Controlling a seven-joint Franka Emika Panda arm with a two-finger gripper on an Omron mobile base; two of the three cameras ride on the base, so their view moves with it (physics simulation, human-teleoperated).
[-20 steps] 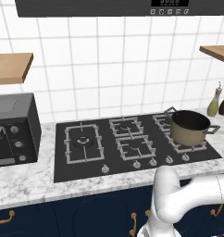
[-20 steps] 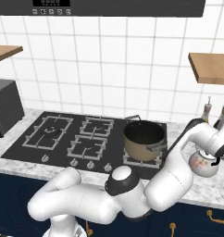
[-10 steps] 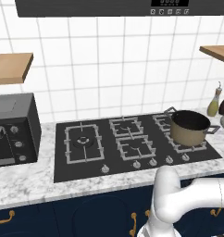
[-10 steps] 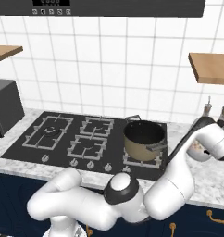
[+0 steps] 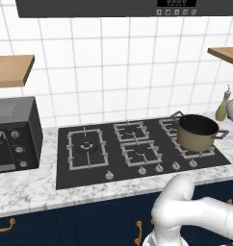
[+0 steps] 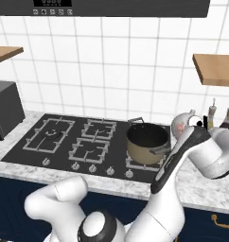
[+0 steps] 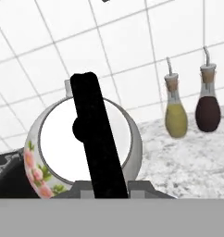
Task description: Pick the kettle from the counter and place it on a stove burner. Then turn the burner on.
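At the left edge of the left base view a dark grey microwave-like box (image 5: 15, 134) is cut off by the frame, and in the right base view only its corner shows. Right of it lies the black glass cooktop, where the wide square-grated burner with a double-ring centre (image 5: 85, 147) stands bare at the left end, and the tan dark-rimmed cooking pot (image 5: 196, 131) sits on the right-hand grate. Further right in the right base view, the small round white kettle (image 6: 184, 124) peeks out behind the white arm, above the white-grey marbled counter (image 6: 201, 189), mostly hidden. The hand view looks down on it: its black arched handle (image 7: 96, 139) runs up the frame's middle over the flowered body, its lower end cut off. The gripper itself shows at the bottom, its grey fingers on either side of the handle. Two corked bottles (image 7: 176, 109) stand at right.
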